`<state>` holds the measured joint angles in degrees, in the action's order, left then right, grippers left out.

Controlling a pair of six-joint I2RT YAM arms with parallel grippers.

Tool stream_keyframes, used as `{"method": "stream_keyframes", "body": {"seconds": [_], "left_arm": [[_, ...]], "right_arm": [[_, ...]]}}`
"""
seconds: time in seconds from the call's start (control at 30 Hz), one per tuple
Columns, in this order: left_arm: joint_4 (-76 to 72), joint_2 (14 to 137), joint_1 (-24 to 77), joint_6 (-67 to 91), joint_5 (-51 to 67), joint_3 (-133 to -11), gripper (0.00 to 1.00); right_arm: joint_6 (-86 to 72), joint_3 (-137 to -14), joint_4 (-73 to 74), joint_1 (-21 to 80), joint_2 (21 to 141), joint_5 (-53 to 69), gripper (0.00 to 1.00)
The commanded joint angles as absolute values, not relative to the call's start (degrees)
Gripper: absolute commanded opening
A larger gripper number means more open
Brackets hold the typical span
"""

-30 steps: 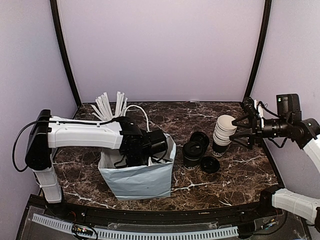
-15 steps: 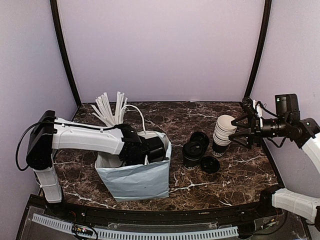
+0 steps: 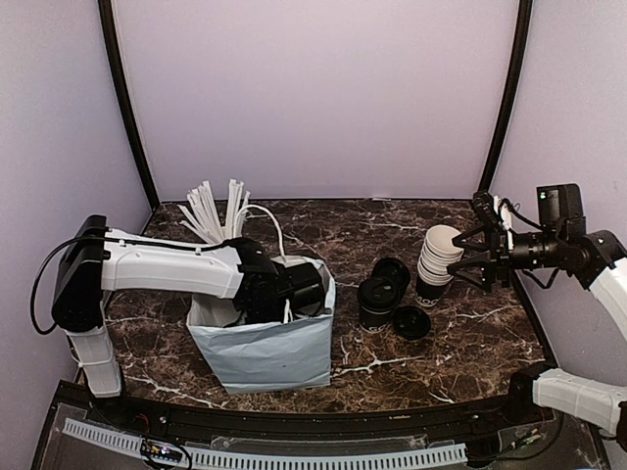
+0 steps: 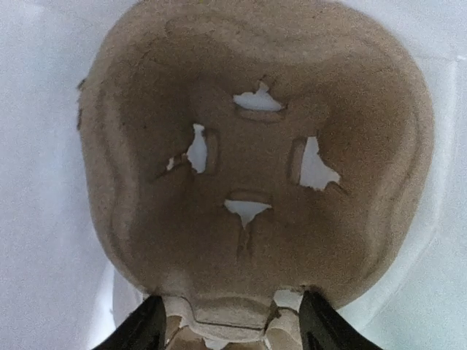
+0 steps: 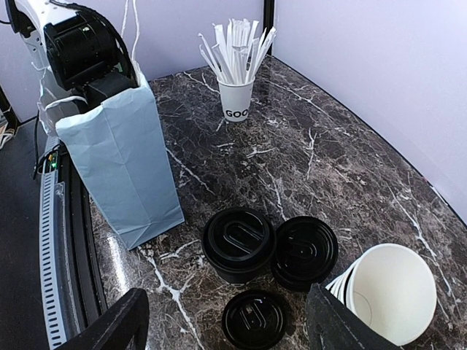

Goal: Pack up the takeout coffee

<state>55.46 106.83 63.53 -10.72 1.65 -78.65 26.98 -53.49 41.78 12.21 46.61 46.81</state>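
Jaws of the left gripper point(image 4: 230, 332) have spread wide over a pulp tray point(image 4: 248, 146); right gripper point(image 3: 468, 257) stays wide.

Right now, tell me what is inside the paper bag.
The left gripper reaches into the bag; below it lies a brown cardboard cup tray. Whatever sits under the tray is covered.

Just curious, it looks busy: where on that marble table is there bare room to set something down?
The table is bare along the back, between the stick cup and the stack of white cups, and between the loose lid and the near edge. Crowded: one lidded cup, a pile of upturned lids, lid and stack, clustered right of the paper bag.
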Motion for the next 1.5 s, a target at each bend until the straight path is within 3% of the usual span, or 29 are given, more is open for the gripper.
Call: {"method": "stream_keyframes", "body": {"seconds": [0.0, 0.47, 0.8, 1.07, 1.17, 1.33, 1.47], "left_arm": [[61.1, 104.2, 63.3, -10.0, 0.8, -81.6, 0.66], [68.2, 95.7, 63.6, -11.5, 3.3, -92.9, 0.66], [64.1, 87.0, 63.6, -11.2, 6.1, -96.6, 0.66], [52.2, 73.8, 63.4, -9.8, 1.7, -90.3, 0.67], [46.6, 69.1, 62.6, -7.3, -3.4, -86.6, 0.74], [46.0, 64.9, 55.6, -2.8, 3.4, -84.0, 0.75], [40.1, 61.9, 55.2, 0.3, -0.9, -78.0, 0.76]], "right_arm": [[26.9, -53.4, 40.5, 11.7, 46.4, 48.1, 0.75], [27.0, -53.8, 40.9, 11.6, 47.7, 48.3, 0.76], [27.1, -54.2, 41.1, 10.9, 49.3, 48.3, 0.76], [27.1, -54.1, 41.0, 10.6, 50.4, 48.2, 0.76], [27.0, -54.2, 41.1, 10.4, 50.7, 48.2, 0.76], [27.0, -53.8, 40.9, 10.2, 50.9, 48.0, 0.76], [26.9, -53.3, 40.2, 9.9, 51.3, 47.3, 0.76]]}}
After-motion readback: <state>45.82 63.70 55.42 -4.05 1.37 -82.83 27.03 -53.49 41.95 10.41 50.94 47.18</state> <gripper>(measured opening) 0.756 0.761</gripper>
